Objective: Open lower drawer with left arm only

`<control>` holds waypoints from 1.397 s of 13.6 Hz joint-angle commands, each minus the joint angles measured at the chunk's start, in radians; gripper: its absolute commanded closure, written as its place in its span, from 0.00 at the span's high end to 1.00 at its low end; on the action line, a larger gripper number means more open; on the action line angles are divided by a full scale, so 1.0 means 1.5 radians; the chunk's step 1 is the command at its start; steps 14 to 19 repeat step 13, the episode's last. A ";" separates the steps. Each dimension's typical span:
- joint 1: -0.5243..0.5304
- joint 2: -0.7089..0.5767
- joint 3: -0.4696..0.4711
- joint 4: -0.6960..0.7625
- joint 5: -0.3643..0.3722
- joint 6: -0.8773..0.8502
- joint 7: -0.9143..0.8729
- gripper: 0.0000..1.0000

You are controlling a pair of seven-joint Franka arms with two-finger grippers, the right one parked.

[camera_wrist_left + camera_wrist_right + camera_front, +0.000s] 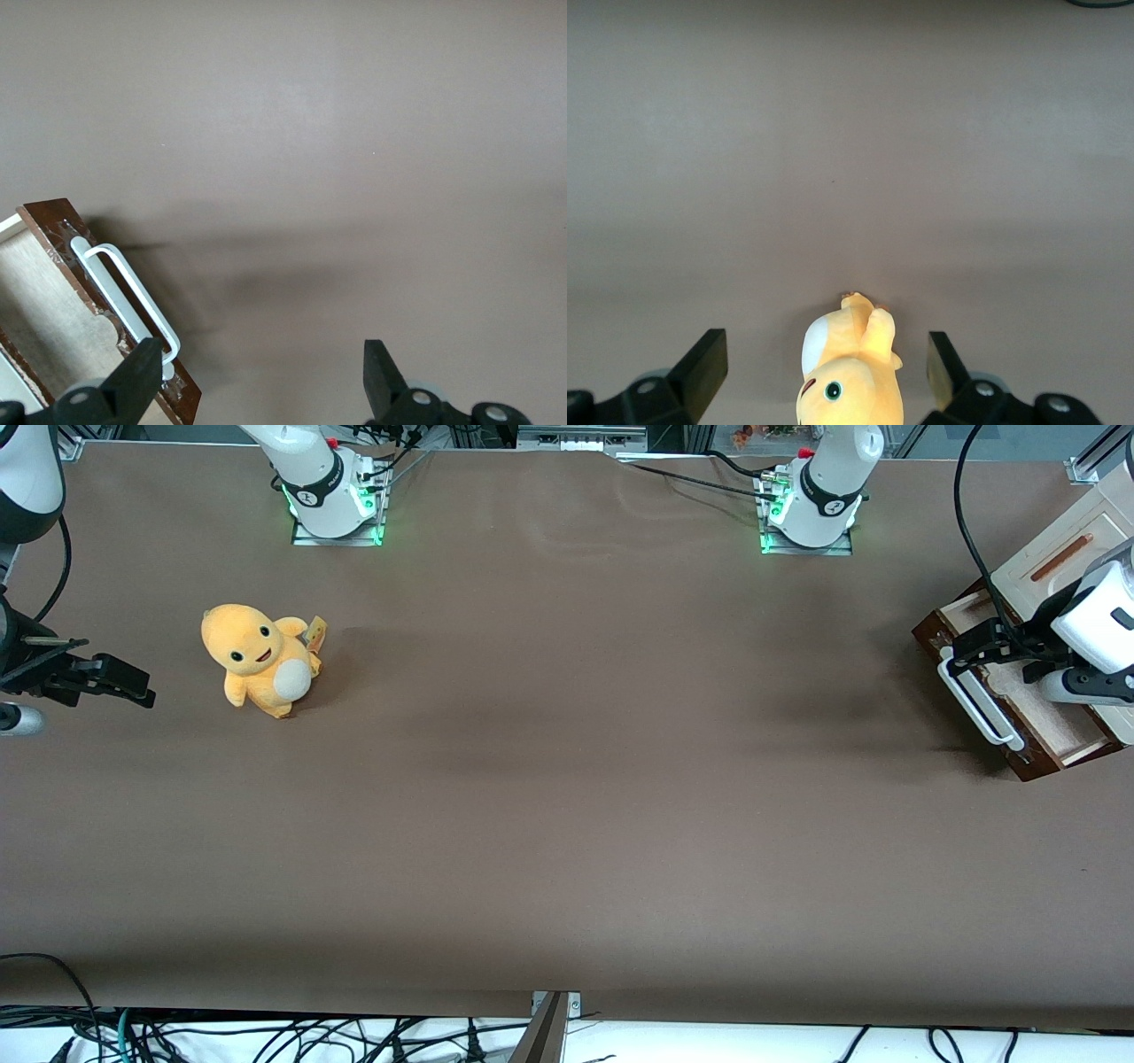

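Bare brown desk (pixel 567 824) nearest; we note the lower drawer (pixel 1036 717) pulled out at the working arm's end, claw (pixel 257 376) spread empty above its white handle (pixel 128 297), risking snagging it.

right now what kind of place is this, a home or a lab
Most likely a robotics lab. Two arm bases are bolted to a brown-covered table with loose cables along its edge. The left arm's gripper, open, sits at the white handle of the pulled-out lower drawer; a yellow plush toy looks like a test prop.
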 commanded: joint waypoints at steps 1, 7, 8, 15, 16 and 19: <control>0.000 -0.007 0.000 -0.012 0.009 0.009 -0.007 1.00; -0.002 -0.006 -0.001 -0.013 0.010 -0.001 -0.009 1.00; -0.003 -0.003 -0.002 -0.013 0.011 -0.001 -0.010 1.00; -0.003 -0.003 -0.002 -0.013 0.012 -0.002 -0.015 1.00; -0.003 -0.003 -0.002 -0.013 0.012 -0.002 -0.015 1.00; -0.003 -0.003 -0.002 -0.013 0.012 -0.002 -0.015 1.00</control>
